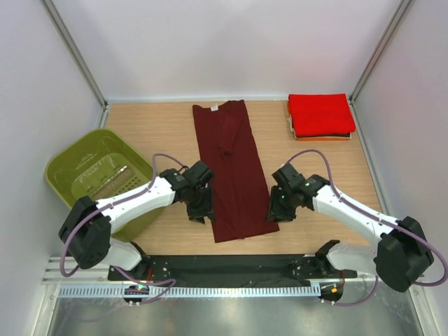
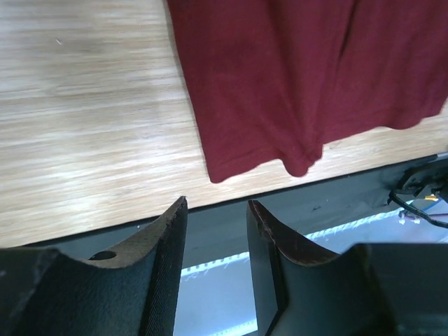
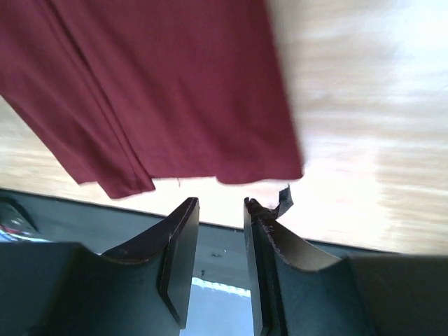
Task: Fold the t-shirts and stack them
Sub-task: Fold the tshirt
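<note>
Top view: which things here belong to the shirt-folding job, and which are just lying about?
Part of the job: maroon t-shirt, laid out in a long strip; red t-shirt, folded, topping the stack in the far right corner.
Just lying about: olive-green basket, at the left.

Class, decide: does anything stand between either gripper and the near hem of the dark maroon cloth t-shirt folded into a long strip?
Nothing visible does. Only bare wooden table separates the left gripper and the right gripper from the maroon t-shirt's near corners.
</note>
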